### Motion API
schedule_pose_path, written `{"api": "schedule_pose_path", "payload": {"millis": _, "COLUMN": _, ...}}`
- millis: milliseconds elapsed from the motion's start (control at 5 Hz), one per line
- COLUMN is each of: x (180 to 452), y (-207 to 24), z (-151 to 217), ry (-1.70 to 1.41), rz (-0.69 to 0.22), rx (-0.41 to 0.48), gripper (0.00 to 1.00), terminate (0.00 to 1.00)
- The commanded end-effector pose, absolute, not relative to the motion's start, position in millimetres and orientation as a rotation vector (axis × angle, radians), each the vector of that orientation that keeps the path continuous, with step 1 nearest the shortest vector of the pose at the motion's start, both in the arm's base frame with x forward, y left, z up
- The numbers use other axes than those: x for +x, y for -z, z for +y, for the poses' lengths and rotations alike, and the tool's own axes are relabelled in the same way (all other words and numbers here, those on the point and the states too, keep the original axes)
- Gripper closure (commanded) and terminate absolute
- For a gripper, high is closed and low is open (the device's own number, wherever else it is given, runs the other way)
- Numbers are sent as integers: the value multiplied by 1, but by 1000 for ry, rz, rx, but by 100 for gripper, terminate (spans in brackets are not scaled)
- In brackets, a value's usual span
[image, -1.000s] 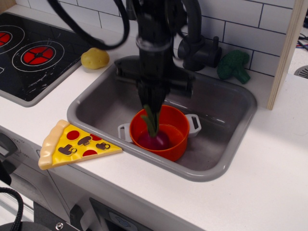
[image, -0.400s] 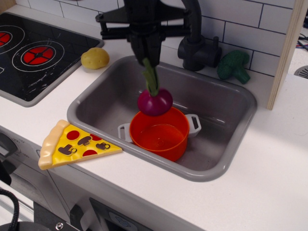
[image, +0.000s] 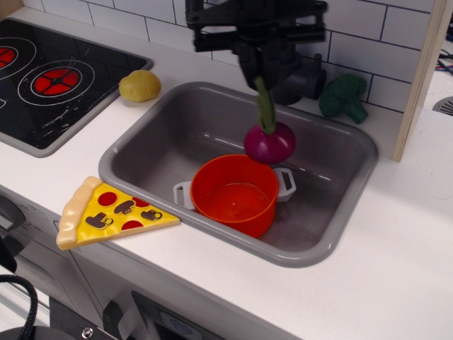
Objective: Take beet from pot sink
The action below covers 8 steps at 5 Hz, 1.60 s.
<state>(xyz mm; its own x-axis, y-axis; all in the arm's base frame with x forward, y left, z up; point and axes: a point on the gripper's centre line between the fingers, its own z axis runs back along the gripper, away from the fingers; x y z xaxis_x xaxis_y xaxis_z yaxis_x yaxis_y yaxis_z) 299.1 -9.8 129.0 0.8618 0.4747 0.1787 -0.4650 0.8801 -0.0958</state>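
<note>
Gripper point(image: 263, 71), black, is clamped on the green stalks of the small dark purple toy beet point(image: 270, 142), so the bulb dangles right under it in the air. Below and a bit left of it sits the round orange plastic pot point(image: 234, 194), empty, inside the grey rectangular plastic sink point(image: 141, 142). Dark green broccoli point(image: 343, 96) is off to its right, yellow potato point(image: 139, 86) far left.
</note>
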Motion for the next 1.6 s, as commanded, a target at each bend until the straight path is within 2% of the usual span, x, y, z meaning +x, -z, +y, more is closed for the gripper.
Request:
{"api": "schedule_pose_path", "payload": {"millis": 0, "x": 325, "y": -123, "z": -19, "ry": -522, "rz": -257, "rx": -34, "gripper": 100, "terminate": 0}}
{"api": "schedule_pose_path", "payload": {"millis": 400, "x": 326, "y": -105, "z": -47, "ry": -475, "rz": -292, "rx": -47, "gripper": 100, "terminate": 0}}
{"api": "schedule_pose_path", "payload": {"millis": 600, "x": 326, "y": -109, "z": -59, "ry": -481, "rz": -314, "rx": -60, "gripper": 100, "terminate": 0}}
{"api": "schedule_pose_path", "payload": {"millis": 800, "x": 328, "y": -94, "z": -69, "ry": -477, "rz": -284, "rx": -21, "gripper": 100, "terminate": 0}}
{"api": "schedule_pose_path", "payload": {"millis": 1000, "x": 326, "y": -90, "z": -70, "ry": -481, "rz": -251, "rx": -10, "gripper": 0, "terminate": 0}}
{"api": "schedule_pose_path", "payload": {"millis": 1400, "x": 321, "y": -101, "z": -68, "ry": -476, "rz": -271, "rx": -39, "gripper": 0, "terminate": 0}}
